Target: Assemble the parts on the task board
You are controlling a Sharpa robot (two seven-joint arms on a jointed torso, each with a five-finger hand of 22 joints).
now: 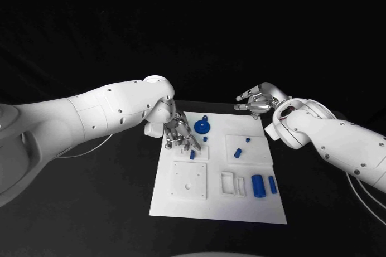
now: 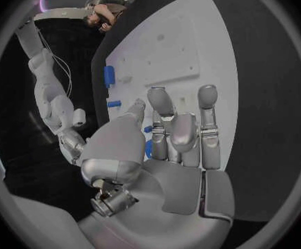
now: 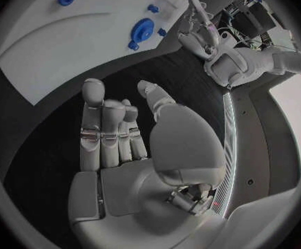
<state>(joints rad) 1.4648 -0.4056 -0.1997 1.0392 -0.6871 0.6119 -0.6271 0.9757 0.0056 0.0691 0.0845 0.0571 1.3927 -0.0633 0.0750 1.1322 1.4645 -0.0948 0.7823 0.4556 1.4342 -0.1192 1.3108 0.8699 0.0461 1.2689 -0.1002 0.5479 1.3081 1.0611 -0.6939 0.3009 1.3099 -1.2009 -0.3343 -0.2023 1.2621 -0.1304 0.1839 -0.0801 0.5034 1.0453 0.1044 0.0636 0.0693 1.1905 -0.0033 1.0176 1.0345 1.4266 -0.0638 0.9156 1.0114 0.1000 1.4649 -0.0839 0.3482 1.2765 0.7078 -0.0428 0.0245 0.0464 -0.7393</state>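
Observation:
The white task board lies mid-table. My left hand hovers over its far left part, fingers stretched down toward a small blue peg standing in a raised white square; nothing sits between thumb and fingers. My right hand hangs over the black table just past the board's far right corner, fingers apart and holding nothing. A round blue part with a tab lies near the far edge, also seen as the round blue part from the right wrist.
Small blue pegs rest on a raised square at the right. A thick blue cylinder and a slimmer one lie near two white blocks. A white square plate sits at the near left.

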